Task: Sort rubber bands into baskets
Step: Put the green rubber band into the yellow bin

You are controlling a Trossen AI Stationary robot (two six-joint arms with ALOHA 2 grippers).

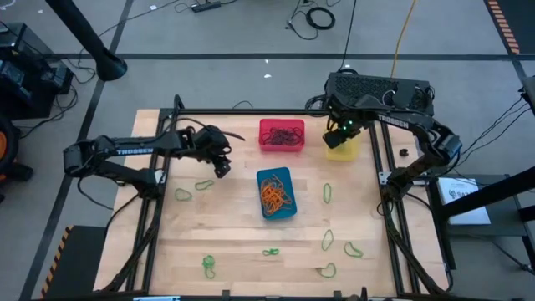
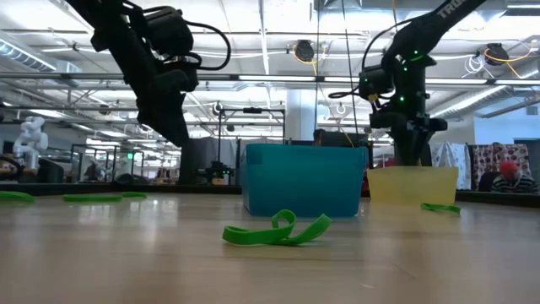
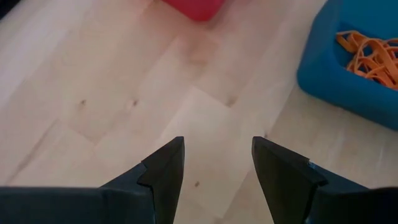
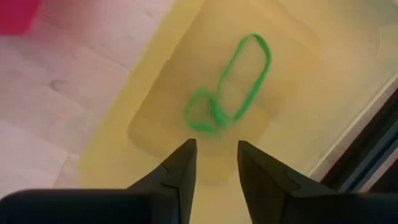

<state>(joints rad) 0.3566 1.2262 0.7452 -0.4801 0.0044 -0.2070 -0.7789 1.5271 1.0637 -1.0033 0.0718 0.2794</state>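
the right gripper point(image 4: 214, 155) hangs over the yellow basket point(image 4: 112, 143), fingers apart, a green band point(image 4: 230, 81) lying inside. next, another green band point(image 1: 328, 192) waits on the desk point(image 1: 234, 234).

Robotics lab, exposed ceiling pipes point(image 2: 270, 59), floor cables point(image 1: 318, 17)

Both arms are dark, near-black, built of slim tubular links joined by bulkier rounded housings, each forearm lettered "TROSSEN" in white. Black cables loop along the links and hang in curves behind each wrist. Small green lights glow on the housing just above the right tool point(image 2: 411, 156). Behind the right arm is a broad dark box with a perforated top. The left tool point(image 3: 217, 171) ends in two matte black wedge-shaped fingers with stepped inner edges.
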